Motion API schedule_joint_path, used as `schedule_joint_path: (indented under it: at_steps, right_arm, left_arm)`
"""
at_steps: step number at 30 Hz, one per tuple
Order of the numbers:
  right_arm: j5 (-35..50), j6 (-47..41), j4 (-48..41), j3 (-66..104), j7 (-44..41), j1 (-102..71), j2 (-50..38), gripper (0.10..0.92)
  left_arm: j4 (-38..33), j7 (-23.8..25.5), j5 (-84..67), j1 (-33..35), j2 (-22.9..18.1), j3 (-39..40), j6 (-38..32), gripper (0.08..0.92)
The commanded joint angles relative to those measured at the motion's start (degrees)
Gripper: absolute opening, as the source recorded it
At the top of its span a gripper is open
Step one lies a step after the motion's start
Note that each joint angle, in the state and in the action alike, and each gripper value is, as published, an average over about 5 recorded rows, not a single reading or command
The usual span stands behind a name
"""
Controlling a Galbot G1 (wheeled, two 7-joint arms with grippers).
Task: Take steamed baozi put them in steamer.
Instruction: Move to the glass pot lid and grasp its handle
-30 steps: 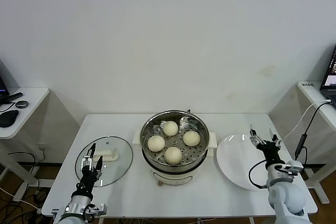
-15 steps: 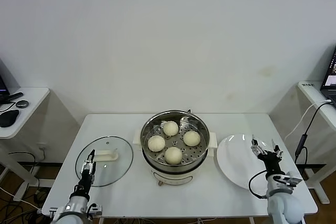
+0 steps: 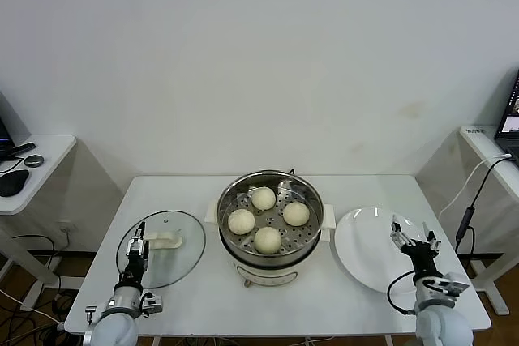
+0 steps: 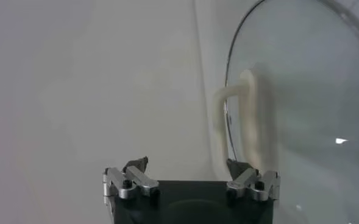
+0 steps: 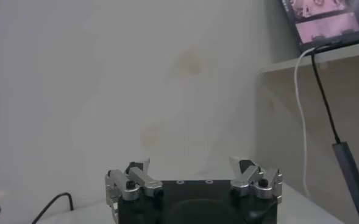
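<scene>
Four steamed baozi (image 3: 268,217) sit on the perforated tray inside the steel steamer (image 3: 270,188) at the middle of the white bench (image 3: 324,297), one toward the back, one at each side and one at the front, each apart from the next. The steamer rests on its white base with side handles.

To the robot's left of the pot lies a round glass lid (image 3: 178,232) with a white handle (image 3: 165,239), flat on the bench; the left wrist view shows that handle (image 4: 243,122) and the lid's rim from close by. To the robot's right lies a flat white plate (image 3: 361,241).

The left hand (image 3: 138,242) hangs low at the bench's front edge, over the near side of the lid, its fingers spread and holding nothing. The right hand (image 3: 413,237) stands at the front right, over the near edge of the plate, fingers likewise spread and bare. Both point upward and away from the robot.

A white side table (image 3: 45,160) with dark items stands beyond the bench on the left. On the right a cable (image 3: 478,184) hangs from another desk, where the edge of a lit screen (image 3: 511,119) shows.
</scene>
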Motion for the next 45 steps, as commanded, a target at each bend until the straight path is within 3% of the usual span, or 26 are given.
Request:
schedule_joint_path:
  at_steps: [1,19,45]
  right_arm:
    - [-0.15,0.28,-0.09,0.27,0.11,-0.45,0.09,0.823]
    - [-0.51,0.82,-0.18,1.04,0.09,-1.45,0.1,0.823]
    - [-0.94,1.19,-1.15,0.69,-0.02,-1.36,0.25,0.823]
  left_arm:
    - [2.1,0.51,-0.72,-2.52,-0.53,0.43,0.43,0.823]
    - [14.27,-4.26,-0.08,-9.59,-2.99,0.6,0.47,0.823]
    - [17.22,-6.12,-1.73,-13.39,-2.69,0.82,-1.84,0.823]
